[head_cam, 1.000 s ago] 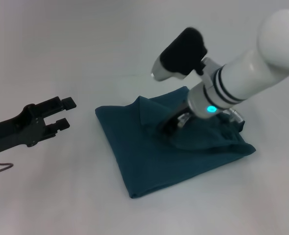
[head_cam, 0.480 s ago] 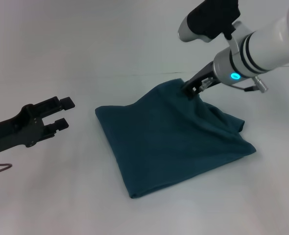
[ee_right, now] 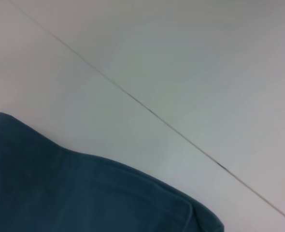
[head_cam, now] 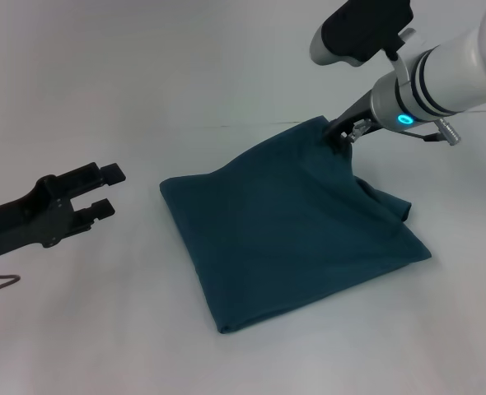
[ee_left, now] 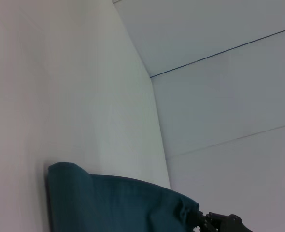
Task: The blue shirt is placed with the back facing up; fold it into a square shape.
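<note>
The blue shirt point(head_cam: 292, 230) lies folded into a rough diamond on the white table, dark teal with no print. Its far corner is pulled up off the table, and my right gripper point(head_cam: 339, 132) is shut on that corner. The lifted fabric slopes down from the gripper to the rest of the shirt. In the left wrist view the blue shirt point(ee_left: 113, 205) shows with the right gripper point(ee_left: 215, 223) at its raised corner; the right wrist view shows the blue shirt point(ee_right: 75, 193) edge close up. My left gripper point(head_cam: 109, 189) hovers open over bare table, left of the shirt and apart from it.
The white table point(head_cam: 226, 74) spreads all around the shirt. A thin dark seam point(head_cam: 226, 125) runs across the table behind the shirt. A thin cable point(head_cam: 0, 284) hangs under the left arm.
My right gripper has drawn the shirt's far corner up and back to the right, spreading the top layer over the bunched part. The left arm has not moved.
</note>
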You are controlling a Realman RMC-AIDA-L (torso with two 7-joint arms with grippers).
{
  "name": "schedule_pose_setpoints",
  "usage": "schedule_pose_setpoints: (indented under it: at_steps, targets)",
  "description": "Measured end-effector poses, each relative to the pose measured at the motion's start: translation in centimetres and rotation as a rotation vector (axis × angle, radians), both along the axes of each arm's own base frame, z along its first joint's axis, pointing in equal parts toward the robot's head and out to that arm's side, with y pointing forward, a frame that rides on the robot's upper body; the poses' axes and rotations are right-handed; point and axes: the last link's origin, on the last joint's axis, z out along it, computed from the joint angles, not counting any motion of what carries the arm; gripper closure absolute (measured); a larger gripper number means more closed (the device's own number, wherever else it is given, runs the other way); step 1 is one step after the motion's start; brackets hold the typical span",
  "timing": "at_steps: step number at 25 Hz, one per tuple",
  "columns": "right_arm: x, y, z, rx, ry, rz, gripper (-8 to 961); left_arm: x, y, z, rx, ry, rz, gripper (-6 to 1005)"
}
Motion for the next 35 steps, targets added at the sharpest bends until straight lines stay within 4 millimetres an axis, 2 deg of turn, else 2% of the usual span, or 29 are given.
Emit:
schedule_pose_setpoints:
  at_steps: [15, 22, 27, 32, 35]
  targets:
    - [0.3, 0.7, -0.5, 0.026, -0.049, 0.024, 812, -0.2, -0.2, -0.2, -0.003, -0.001, 0.008, 214]
    - [1.1, 1.1, -0.8, 0.037, -0.107, 0.013, 789, -0.1, -0.2, -0.2, -0.001, -0.007, 0.006, 214]
    - [1.9, 1.9, 1.0, 0.105, -0.075, -0.028, 571, 0.0, -0.2, -0.3, -0.004, -0.011, 0.002, 214]
    - [2.7, 1.9, 2.7, 0.126, -0.006, -0.118, 502, 0.1, -0.1, -0.2, -0.005, -0.011, -0.002, 215]
    - [3.3, 1.3, 3.2, 0.083, 0.119, -0.207, 460, 0.2, -0.2, 0.0, -0.010, -0.015, -0.011, 215]
